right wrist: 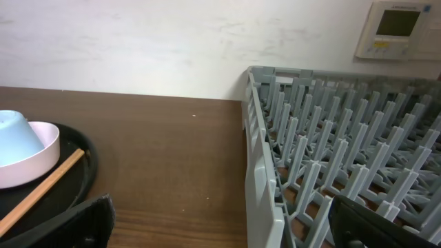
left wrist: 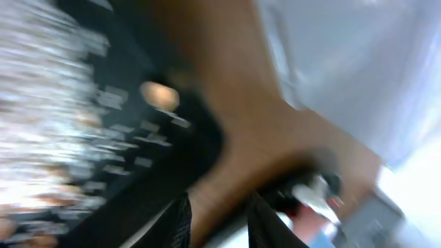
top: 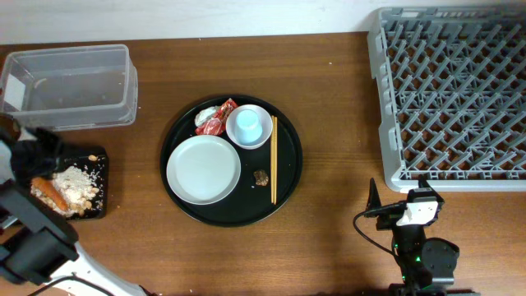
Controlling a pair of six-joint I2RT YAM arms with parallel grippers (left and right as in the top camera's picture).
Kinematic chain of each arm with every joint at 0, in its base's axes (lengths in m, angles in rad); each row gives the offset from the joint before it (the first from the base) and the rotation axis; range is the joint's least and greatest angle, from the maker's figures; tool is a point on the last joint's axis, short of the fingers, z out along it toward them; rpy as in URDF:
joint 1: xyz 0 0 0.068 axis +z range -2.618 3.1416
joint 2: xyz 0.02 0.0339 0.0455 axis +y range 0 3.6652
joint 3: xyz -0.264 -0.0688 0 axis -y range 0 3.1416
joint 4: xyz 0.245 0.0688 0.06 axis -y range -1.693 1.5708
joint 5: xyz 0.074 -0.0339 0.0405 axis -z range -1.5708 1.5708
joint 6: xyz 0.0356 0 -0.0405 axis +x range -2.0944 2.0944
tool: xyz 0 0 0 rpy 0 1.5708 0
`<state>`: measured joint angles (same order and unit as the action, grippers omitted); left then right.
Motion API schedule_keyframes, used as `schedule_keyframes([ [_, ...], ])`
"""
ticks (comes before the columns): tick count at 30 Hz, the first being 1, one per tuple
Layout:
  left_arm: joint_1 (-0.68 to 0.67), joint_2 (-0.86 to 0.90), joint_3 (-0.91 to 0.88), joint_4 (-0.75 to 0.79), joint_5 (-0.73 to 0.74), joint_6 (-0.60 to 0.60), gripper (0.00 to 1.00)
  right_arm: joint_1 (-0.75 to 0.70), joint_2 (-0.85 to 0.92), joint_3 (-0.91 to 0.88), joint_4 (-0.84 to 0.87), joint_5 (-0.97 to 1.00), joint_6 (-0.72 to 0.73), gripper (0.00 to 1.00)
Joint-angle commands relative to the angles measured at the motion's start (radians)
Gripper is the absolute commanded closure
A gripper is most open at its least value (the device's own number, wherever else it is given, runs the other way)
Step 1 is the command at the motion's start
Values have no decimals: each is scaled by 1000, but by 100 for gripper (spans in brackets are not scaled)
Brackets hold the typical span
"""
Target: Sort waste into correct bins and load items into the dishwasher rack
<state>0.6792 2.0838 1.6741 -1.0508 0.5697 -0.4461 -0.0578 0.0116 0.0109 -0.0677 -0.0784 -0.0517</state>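
The dishwasher rack [top: 448, 90] fills the worktop's far right corner, unloaded. My right pincer [right wrist: 220, 207] stands released beside it, presumably ready for the plate [top: 204, 169] mid-worktop. My left pincer [left wrist: 217, 217] hangs over the left-edge black bin [top: 100, 187], where rice crumbs [top: 76, 179] lie; it is part open.

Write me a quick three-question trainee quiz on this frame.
1. True or false: the large square grey plastic grid rack already holds the wide pale round plate.
2. The small light-blue cup sits in: A the small pinkish-white bowl; B the plate; C the rack.
3. What lies beside the beige rice-like crumbs in the shallow black rectangular tray?
Key: 1 false; 2 A; 3 the small orange carrot.
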Motion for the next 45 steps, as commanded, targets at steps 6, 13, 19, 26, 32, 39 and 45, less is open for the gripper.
schedule_keyframes([
  [6,-173,-237,21,-14,159,112,66,6,-7,-5,-5,5,4,2],
  [13,-438,-283,10,-172,-69,111,63,6,-7,-5,-5,4,4,2],
  [19,-749,-282,-103,-140,-182,111,64,6,-7,-5,-5,5,4,2],
  [26,-1056,-280,-246,32,-370,-22,75,6,-7,-5,-5,4,4,2],
  [32,-1215,-277,-316,183,-424,-131,69,6,-7,-5,-5,4,4,2],
  [39,-1316,-233,-322,206,-618,-252,68,6,-7,-5,-5,4,4,2],
  [45,-1326,-157,-322,209,-688,-265,68,6,-7,-5,-5,5,4,2],
])
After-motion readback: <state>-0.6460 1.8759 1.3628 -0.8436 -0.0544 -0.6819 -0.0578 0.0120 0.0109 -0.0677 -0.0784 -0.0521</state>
